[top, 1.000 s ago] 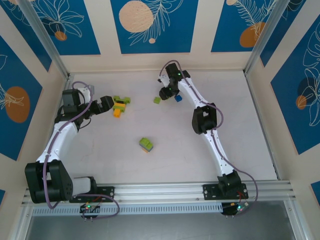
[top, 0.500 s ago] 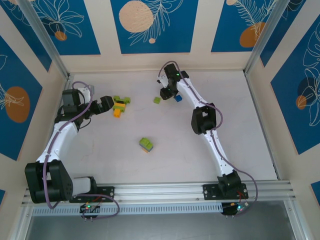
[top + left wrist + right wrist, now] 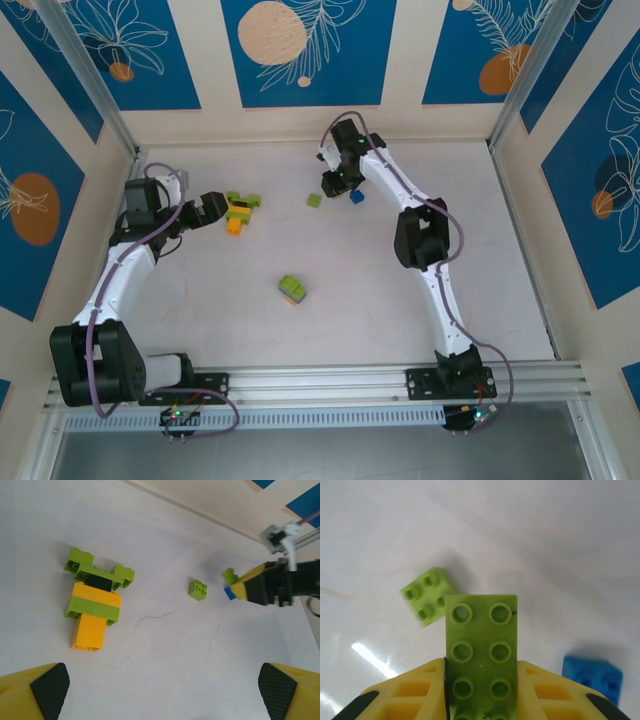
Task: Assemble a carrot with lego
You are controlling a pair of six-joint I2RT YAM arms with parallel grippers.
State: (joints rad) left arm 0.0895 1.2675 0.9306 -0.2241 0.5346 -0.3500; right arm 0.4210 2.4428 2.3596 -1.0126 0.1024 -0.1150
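Two grippers are mine, and each is doing its own thing. My right gripper (image 3: 481,672) is pinching a long brick (image 3: 481,635). It is lime green, with two rows of studs on top. My yellow fingers (image 3: 410,695) press on both of its long sides, and its far end sticks out past them. My left gripper (image 3: 162,692) has its jaws spread wide, with nothing between the black pads (image 3: 49,690).

The carrot (image 3: 95,602) lies flat on the white table (image 3: 480,250). It is only partly built. It has an orange brick at the tip, then a green band, then more orange, then a black brick. Green bricks at the top spread out to both sides. Seen from above, my left gripper (image 3: 212,208) sits just left of the carrot (image 3: 240,212) and does not touch it.

A small brick (image 3: 314,200), lime green with four studs, lies loose to the right of the carrot, well apart from it. My right gripper (image 3: 335,185) is farther right of the carrot than the small brick, and close beside that brick. A blue brick (image 3: 356,196) lies farther right again, past my right gripper.

My right wrist camera shows the small brick (image 3: 426,596) just left of the long brick's far end. It shows the blue brick (image 3: 592,677) off to the right.

One more pair (image 3: 292,289), green and orange and touching, lies nearer my bases than the carrot. It is a bit to the right, well apart from it.
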